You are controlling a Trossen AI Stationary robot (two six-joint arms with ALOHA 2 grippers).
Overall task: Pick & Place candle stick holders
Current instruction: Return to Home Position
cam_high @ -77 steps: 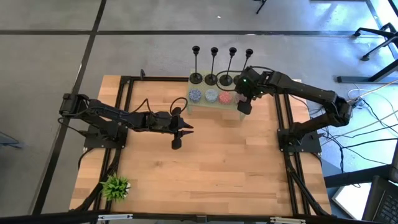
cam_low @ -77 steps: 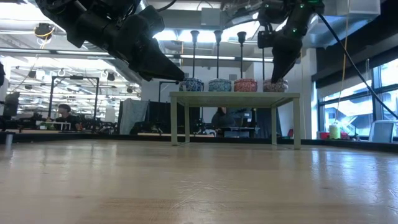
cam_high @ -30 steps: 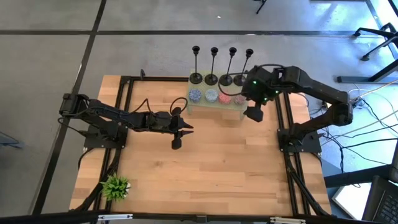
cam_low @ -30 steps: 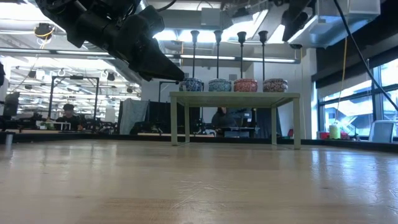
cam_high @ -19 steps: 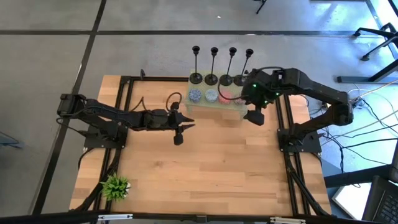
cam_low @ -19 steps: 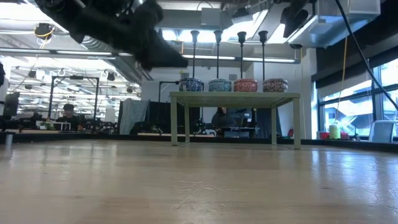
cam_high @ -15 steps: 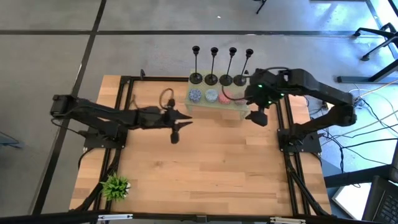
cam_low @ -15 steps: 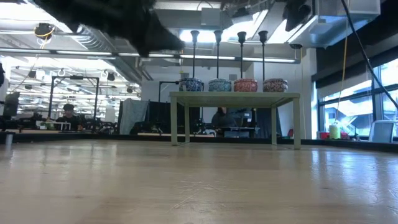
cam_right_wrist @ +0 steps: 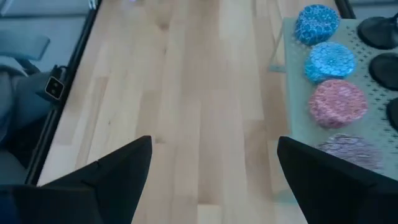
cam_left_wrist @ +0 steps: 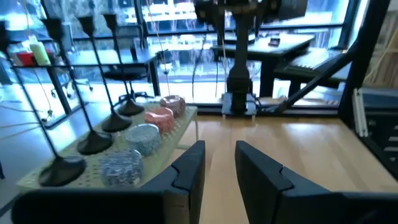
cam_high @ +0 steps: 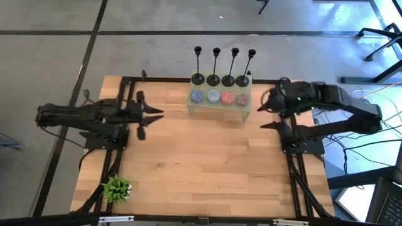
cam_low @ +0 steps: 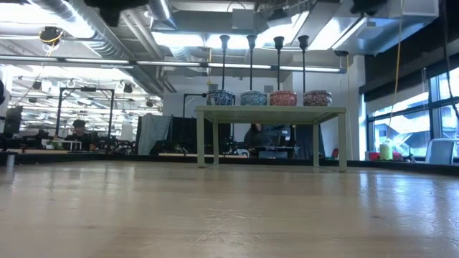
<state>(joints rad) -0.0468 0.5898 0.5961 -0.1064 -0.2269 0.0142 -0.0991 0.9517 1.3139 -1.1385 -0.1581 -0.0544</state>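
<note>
Pulled back since half a second ago: both arms, off the middle of the light wooden counter [cam_high: 207, 163] and out toward their own sides. Left gripper [cam_high: 154, 114] now well apart from the pale green perforated shelf [cam_high: 220, 108], pointing toward it. Fingers [cam_left_wrist: 189, 168] parted by a narrow gap, holding nothing. Right gripper [cam_high: 265, 113] near the shelf's end, fingers [cam_right_wrist: 121, 165] spread wide, empty.

Unmoved: four black thin-stemmed candle stick holders [cam_high: 213, 80], upright in a row along the shelf's back edge. Well ahead of the left gripper and off to one side, near the right gripper, touched by neither. Just in front of the holders, on the side nearer both grippers: four round patterned candles [cam_high: 213, 96], dark blue, light blue, pink and purplish, one before each holder. In the low view, holder stems [cam_low: 251, 64] rising behind the candles [cam_low: 253, 97].
</note>
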